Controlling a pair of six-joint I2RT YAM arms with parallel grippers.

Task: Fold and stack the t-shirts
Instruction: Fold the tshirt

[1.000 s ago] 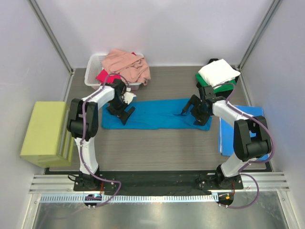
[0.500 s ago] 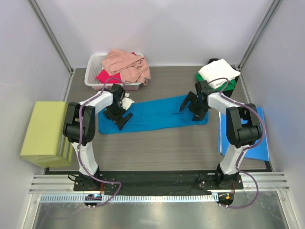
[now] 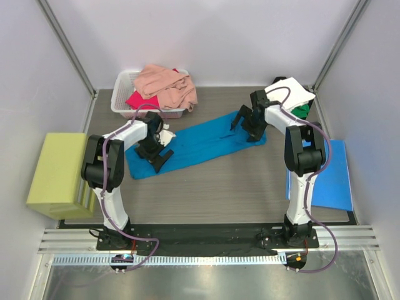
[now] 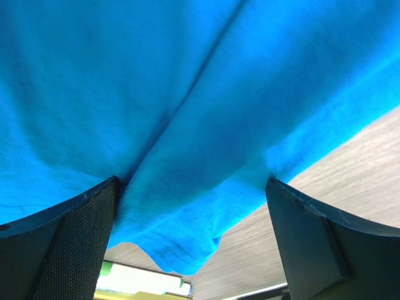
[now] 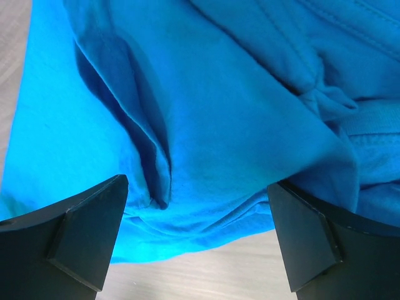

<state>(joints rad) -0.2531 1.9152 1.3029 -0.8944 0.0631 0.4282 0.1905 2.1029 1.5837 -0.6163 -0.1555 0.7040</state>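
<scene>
Teal-blue t-shirt (image 3: 200,142) lies mid-bench as a long band, slanting from the left side up toward the far right corner. My left gripper (image 3: 159,153) is down on its left end, fingers (image 4: 75,237) spread wide, with cloth bunched between them and a hem drooping over bare bench. My right gripper (image 3: 247,125) sits on the right end, fingers (image 5: 81,231) also spread wide, with creased cloth between. Neither pinches anything I can see. Far left corner: white basket (image 3: 125,84) holding the salmon pink t-shirt (image 3: 165,84) and the magenta-red t-shirt (image 3: 140,100). Far right corner: white t-shirt (image 3: 287,94) on the green t-shirt (image 3: 302,111). Blue sheet (image 3: 331,181) by the right edge, yellow-green block (image 3: 59,175) off the left edge.
</scene>
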